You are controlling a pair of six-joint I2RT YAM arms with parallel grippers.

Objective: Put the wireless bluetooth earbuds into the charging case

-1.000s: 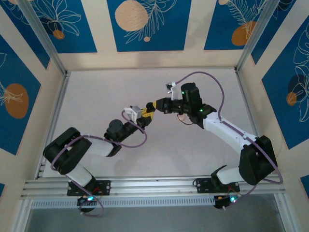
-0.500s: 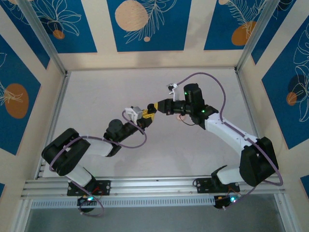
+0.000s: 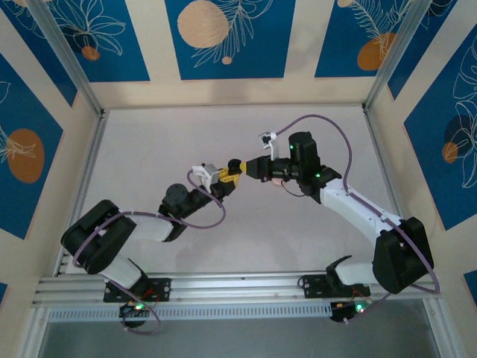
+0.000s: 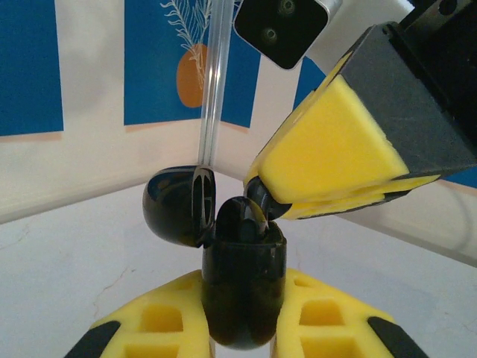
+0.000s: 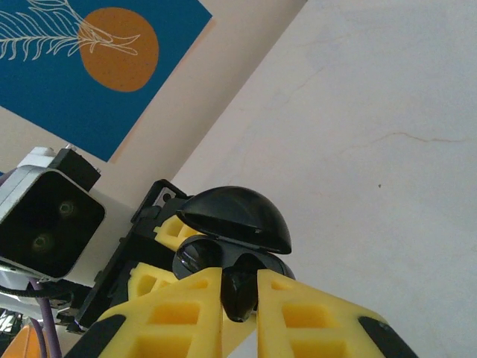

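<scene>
The black charging case (image 4: pixel 244 283) stands upright between the yellow pads of my left gripper (image 4: pixel 242 317), which is shut on it, with its domed lid (image 4: pixel 177 205) hinged open to the left. In the right wrist view my right gripper (image 5: pixel 240 291) is shut on a small black earbud (image 5: pixel 238 294), held at the mouth of the case (image 5: pixel 195 257) just below the open lid (image 5: pixel 235 216). A rounded black shape (image 4: pixel 237 218) sits in the case mouth, touching the tip of the right fingers (image 4: pixel 335 149). Seen from above, the left gripper (image 3: pixel 226 177) and right gripper (image 3: pixel 243 167) meet tip to tip above the table's middle.
The pale table (image 3: pixel 149 142) is bounded by aluminium frame rails (image 3: pixel 86 171) and by blue patterned wall panels. A purple cable (image 3: pixel 328 123) loops over the right arm, another (image 3: pixel 205 221) around the left forearm. Both arm bases stand at the near rail.
The right wrist has shifted a little to the right and down, still tip to tip with the left gripper. The left arm has barely moved. Both grips are unchanged.
</scene>
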